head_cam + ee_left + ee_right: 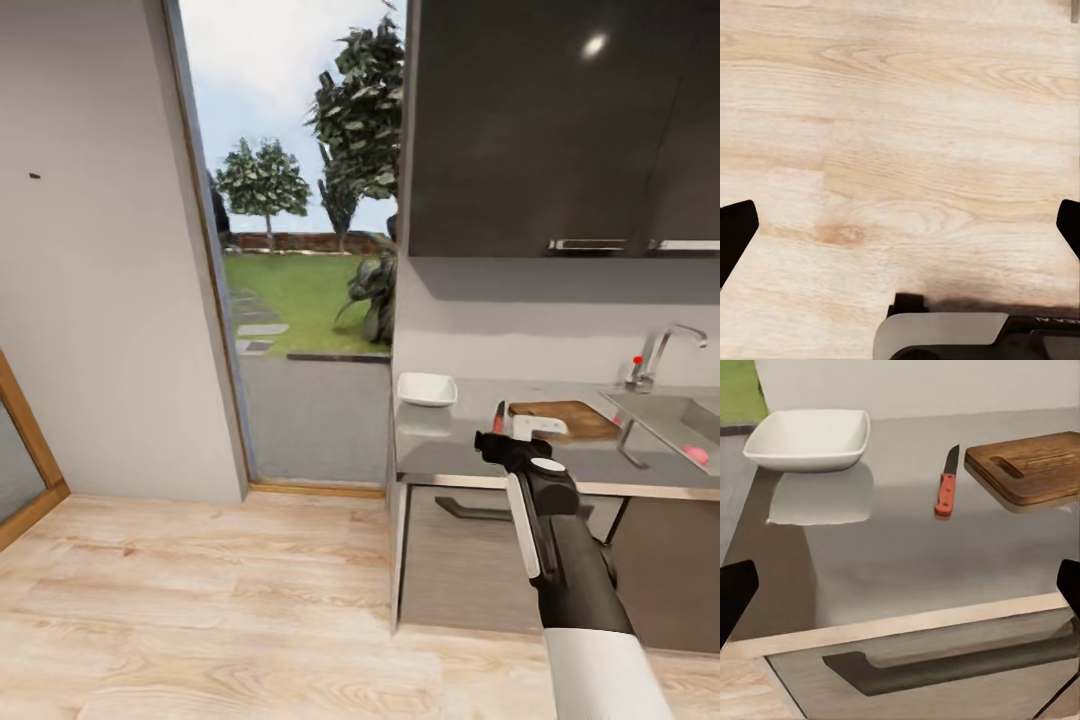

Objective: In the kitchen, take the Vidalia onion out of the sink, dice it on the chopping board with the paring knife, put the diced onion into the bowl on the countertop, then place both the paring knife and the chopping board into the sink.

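A: Kitchen floor of pale wood is stretching ahead in the head view, and the countertop [470, 455] is sitting to the right of the garden doorway. What is lying on it?

B: Taking the chopping board [565, 420] as the marker: the bowl [427, 389] is resting well to its doorway side, the sink [672, 418] is adjoining its other end, a pink lump [697, 456] is lying in the basin, likely the onion.

A: And the wrist views?

B: Left gripper [900, 232] is hanging over floorboards, fingers spread wide. Right gripper [900, 592] is likewise gaping, empty, facing the paring knife [946, 484] just beside the board.

A: Advice?

B: I'd roll closer to the sink first, then reach
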